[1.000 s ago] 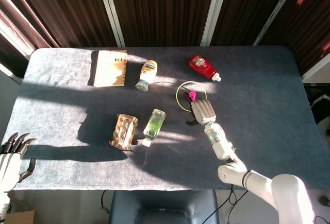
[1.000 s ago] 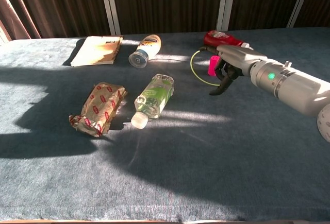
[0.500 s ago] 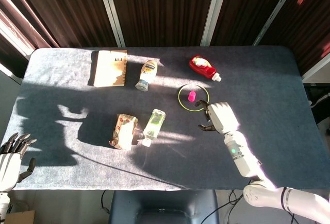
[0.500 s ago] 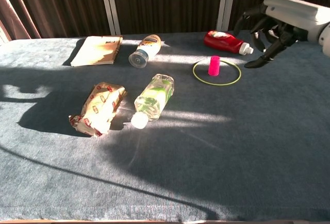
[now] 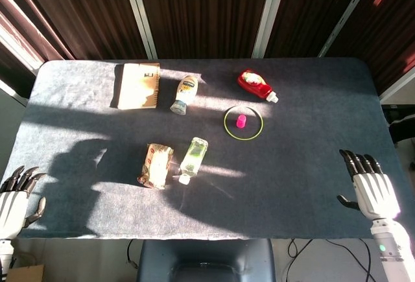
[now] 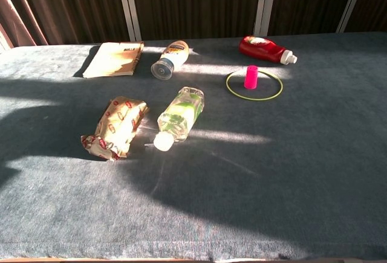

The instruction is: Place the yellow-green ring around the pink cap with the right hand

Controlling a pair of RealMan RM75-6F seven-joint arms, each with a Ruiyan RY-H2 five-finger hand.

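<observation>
The ring (image 5: 243, 122) now lies flat on the table (image 5: 311, 100), encircling the upright pink cap (image 5: 241, 121), which stands slightly left of its centre without touching it. The right hand (image 5: 371, 192) has pulled back to the table's near right edge, well apart from the ring, fingers straight and spread, holding nothing. That suggests the placement is finished and the hand is retiring. A second ago this hand was at the ring, which was tilted against the cap; half a second ago it hovered just beside them. The left hand (image 5: 14, 199) stays at the near left corner, fingers loosely extended, empty.
</observation>
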